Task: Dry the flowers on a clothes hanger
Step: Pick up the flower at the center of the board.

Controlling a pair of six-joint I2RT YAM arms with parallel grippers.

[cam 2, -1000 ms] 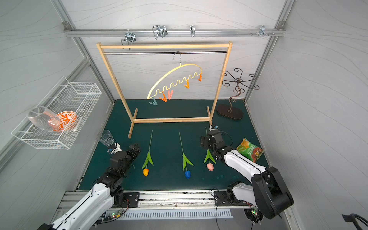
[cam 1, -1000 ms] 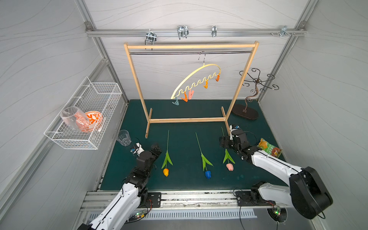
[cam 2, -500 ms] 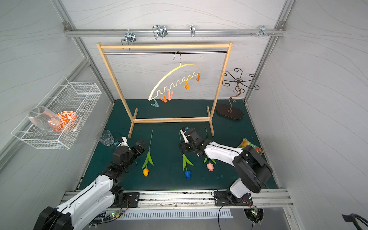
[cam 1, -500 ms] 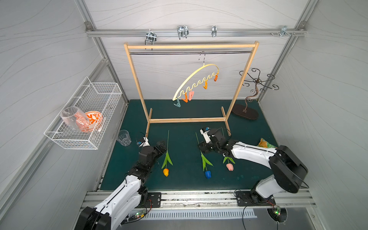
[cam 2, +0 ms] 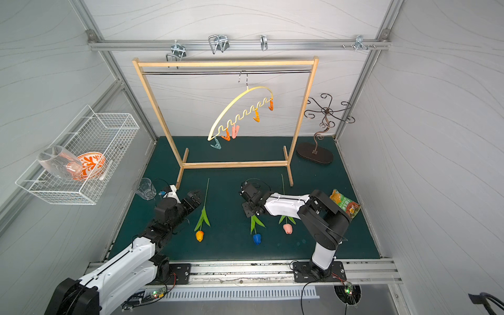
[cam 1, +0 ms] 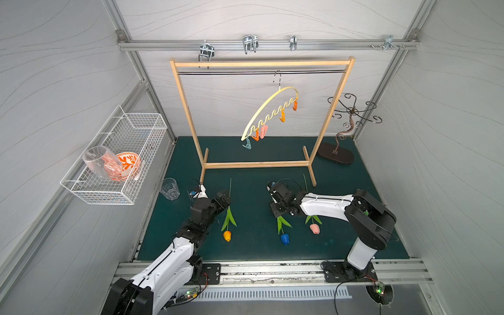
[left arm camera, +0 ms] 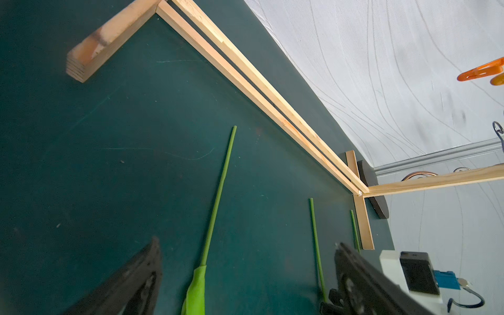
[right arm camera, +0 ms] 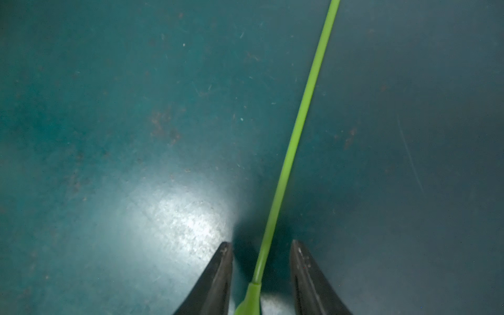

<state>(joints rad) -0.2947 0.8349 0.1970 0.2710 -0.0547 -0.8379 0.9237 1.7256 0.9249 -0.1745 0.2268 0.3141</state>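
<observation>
Three flowers lie on the green mat, heads toward the front: an orange tulip [cam 1: 227,236], a blue tulip [cam 1: 284,239] and a pink tulip [cam 1: 314,228]. The pale yellow clothes hanger [cam 1: 270,111] hangs tilted from the rack's metal bar, with small clothespins along its wavy bar. My left gripper [cam 1: 225,198] is open and low beside the orange tulip's stem [left arm camera: 218,196], which runs between its wide fingers [left arm camera: 152,261]. My right gripper [right arm camera: 261,243] points down over the blue tulip's stem [right arm camera: 297,131]. Its jaws stand on either side of the stem with a gap on each side.
The wooden rack frame [cam 1: 259,164] stands across the back of the mat. A dark curly metal stand [cam 1: 351,114] is at the back right. A clear glass [cam 1: 169,188] sits left of my left arm. A wire basket [cam 1: 128,174] hangs on the left wall. A snack packet [cam 2: 345,203] lies at right.
My right arm has swung left from the pink tulip to the blue tulip, and its jaws have narrowed around the stem. My left gripper has moved toward the orange tulip's stem.
</observation>
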